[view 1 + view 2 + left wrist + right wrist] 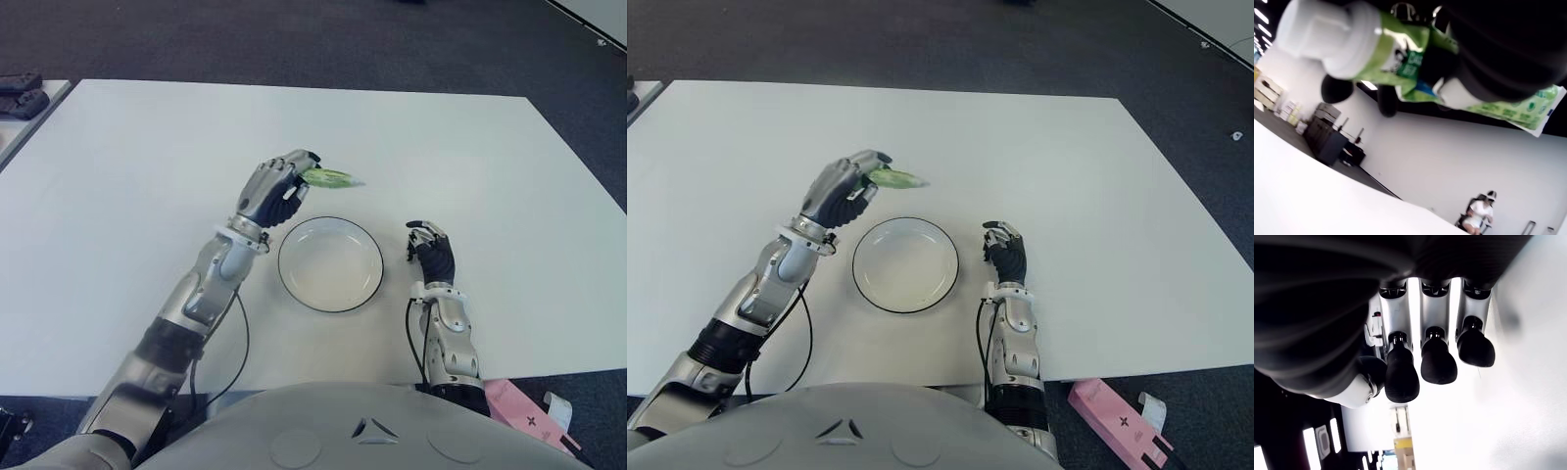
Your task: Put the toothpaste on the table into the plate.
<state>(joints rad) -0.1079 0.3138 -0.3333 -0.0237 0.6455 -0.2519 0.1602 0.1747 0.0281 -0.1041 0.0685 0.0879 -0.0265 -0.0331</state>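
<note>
left eye view: at centre frame the left hand [277, 191] is closed round the green toothpaste [329, 177], raised just above the upper-left rim of the plate [330, 299] on the white worktop [147, 166]. the right hand [432, 253] shows right of the plate.

left wrist view: the tube crosses the top of the frame, pinched under dark fingers [1508, 58].

right wrist view: fingers loosely bent, holding nothing.

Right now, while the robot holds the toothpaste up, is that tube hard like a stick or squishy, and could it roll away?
Probably squishy: the toothpaste looks dented where the left hand grips it. It seems light, since its flat tail sticks out past the fingers without sagging. Dropped in the plate, it likely won't roll far, because that tail is flat, though the round cap might wobble.
</note>
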